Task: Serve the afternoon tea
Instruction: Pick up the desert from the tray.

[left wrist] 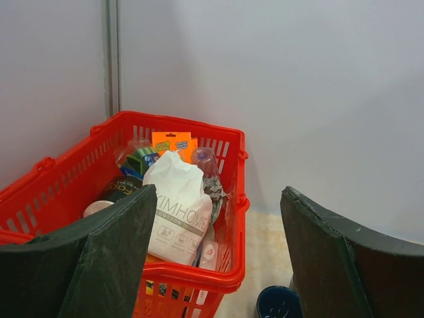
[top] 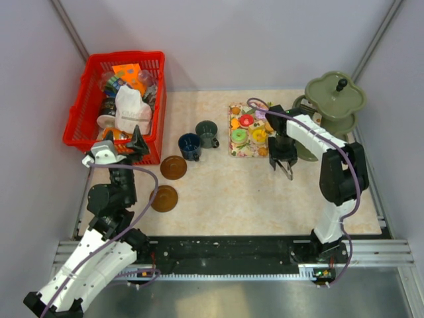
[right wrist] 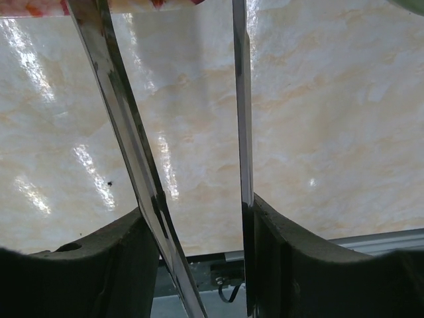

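I judge the step in hand to be moving pastries onto the tiers, and nothing has been served yet. On the pale bench [top: 265, 192] the red basket [top: 79, 112] fills the far left corner. The olive-green stand [top: 334, 99] sits in the far right corner, and I see nothing on its top tier. The patterned tray [top: 245, 151] lies just left of the stand with the pastries [top: 240, 136] on it. The navy mug [top: 190, 146] and dark-green mug [top: 207, 134] stand side by side left of the tray. A brown saucer [top: 173, 167] and a second saucer [top: 163, 198] lie bare nearer to me.

The right pincer [top: 285, 169] hovers near the tray's near right corner, closed on the tongs [right wrist: 126, 132] and pressing their two blades only partway together. The next move calls for swinging the tong tips back over the tray, straddling one pastry and squeezing gently.

The left pincer [top: 137, 142] is spread wide and holds nothing, hanging by the basket's near corner.

Only the right wrist view shows both blades seated against the fingers, with nothing between the tips. The left wrist view shows the basket's contents close up and the navy mug's rim below. Only the top view shows the stand and tray together.
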